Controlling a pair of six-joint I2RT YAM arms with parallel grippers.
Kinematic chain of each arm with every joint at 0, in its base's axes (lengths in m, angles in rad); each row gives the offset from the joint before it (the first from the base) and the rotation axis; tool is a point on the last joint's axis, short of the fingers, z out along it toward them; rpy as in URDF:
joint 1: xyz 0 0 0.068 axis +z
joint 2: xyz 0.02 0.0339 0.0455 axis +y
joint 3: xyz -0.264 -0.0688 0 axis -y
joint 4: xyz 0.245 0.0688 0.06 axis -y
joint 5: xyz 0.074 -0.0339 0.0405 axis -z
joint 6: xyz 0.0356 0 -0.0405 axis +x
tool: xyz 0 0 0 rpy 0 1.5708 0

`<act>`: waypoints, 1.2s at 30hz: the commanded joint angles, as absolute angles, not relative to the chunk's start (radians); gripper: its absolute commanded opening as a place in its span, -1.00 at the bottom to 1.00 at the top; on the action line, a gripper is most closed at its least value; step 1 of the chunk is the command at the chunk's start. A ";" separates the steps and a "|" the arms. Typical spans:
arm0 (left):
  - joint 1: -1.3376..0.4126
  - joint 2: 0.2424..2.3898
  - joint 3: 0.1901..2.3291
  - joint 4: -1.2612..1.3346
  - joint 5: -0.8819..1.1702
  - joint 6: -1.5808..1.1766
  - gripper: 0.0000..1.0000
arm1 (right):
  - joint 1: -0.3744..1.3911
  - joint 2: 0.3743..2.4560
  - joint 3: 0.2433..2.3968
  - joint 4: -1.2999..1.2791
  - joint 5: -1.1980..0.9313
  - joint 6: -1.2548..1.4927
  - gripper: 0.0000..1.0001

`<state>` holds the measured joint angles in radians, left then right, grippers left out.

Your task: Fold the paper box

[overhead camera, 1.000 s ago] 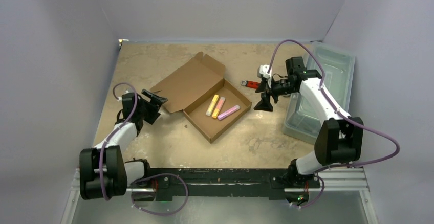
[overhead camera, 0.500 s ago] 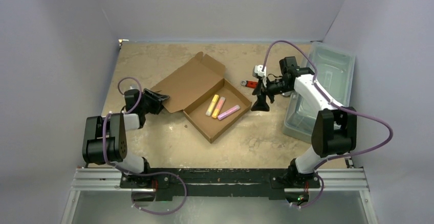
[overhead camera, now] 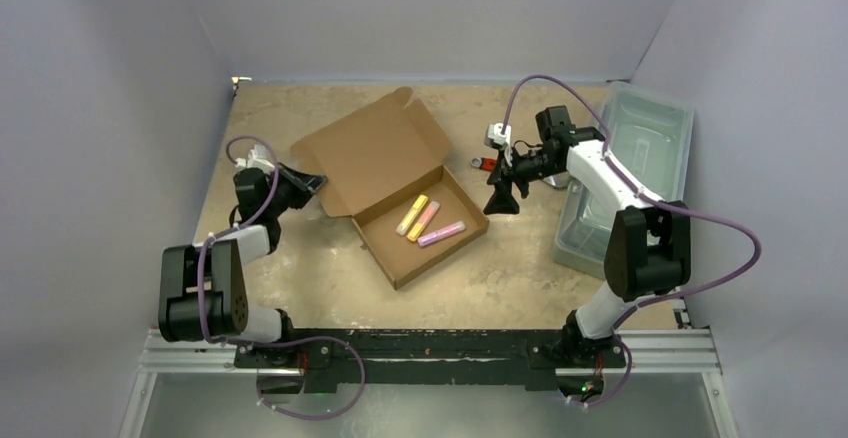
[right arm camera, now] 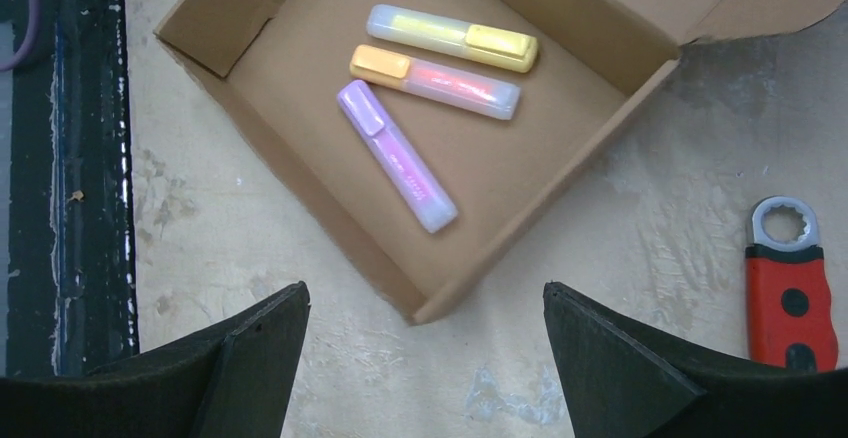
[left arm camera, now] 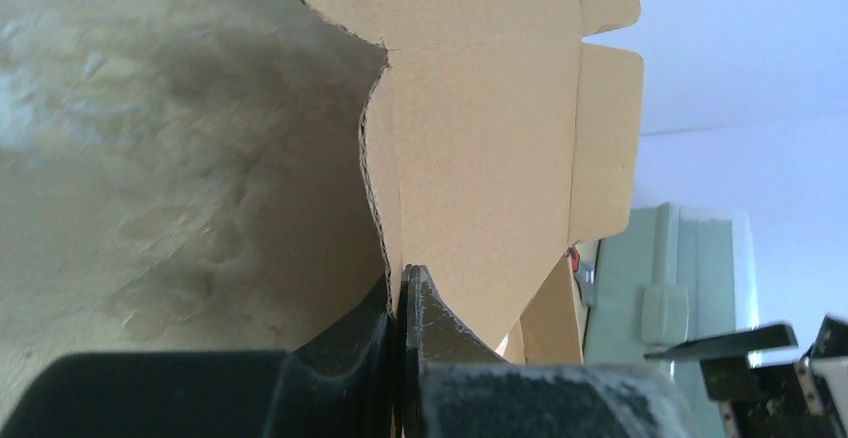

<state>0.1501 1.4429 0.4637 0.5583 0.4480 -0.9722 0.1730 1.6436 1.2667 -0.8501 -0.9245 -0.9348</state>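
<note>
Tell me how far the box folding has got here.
Done: the paper box already has its tray walls standing, with three highlighters inside. In hand: the left end effector is shut on the lid's edge, and the lid is raised but not closed. The right end effector hovers open above the tray corner, holding nothing. Left: swing the lid over the tray and tuck its flaps.

Wrench (overhead camera: 484,165) and bin (overhead camera: 640,143) stand right of the paper box (overhead camera: 375,153); near table (overhead camera: 310,273) lies open.
</note>
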 commanded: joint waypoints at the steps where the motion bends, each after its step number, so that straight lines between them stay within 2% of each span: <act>1: 0.156 1.343 0.474 0.631 0.528 -0.782 -1.00 | 0.175 1.649 1.322 -0.854 -0.927 -0.884 0.80; 9: 0.137 1.211 0.378 0.833 0.539 -0.693 -1.00 | 0.176 1.664 1.309 -0.685 -0.862 -0.612 0.82; 12: 0.101 1.198 0.350 0.921 0.529 -0.679 -1.00 | 0.176 1.673 1.309 -0.575 -0.903 -0.482 0.82; 18: 0.066 1.164 0.355 0.931 0.545 -0.602 -1.00 | 0.176 1.800 1.535 -0.585 -0.975 -0.373 0.82; 23: 0.009 1.131 0.349 0.894 0.520 -0.563 -1.00 | 0.179 1.890 1.649 -0.589 -0.945 -0.341 0.82; 27: -0.035 1.107 0.356 0.851 0.516 -0.531 -1.00 | 0.179 1.929 1.670 -0.541 -0.936 -0.288 0.75; 36: -0.043 1.063 0.295 0.877 0.510 -0.563 -1.00 | 0.179 1.984 1.717 -0.520 -0.914 -0.257 0.46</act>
<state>-0.0341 1.0962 0.3191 0.8238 0.5079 -0.5606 0.1761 1.9968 1.6676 -0.5533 -0.9180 -0.2916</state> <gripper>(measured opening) 0.009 0.771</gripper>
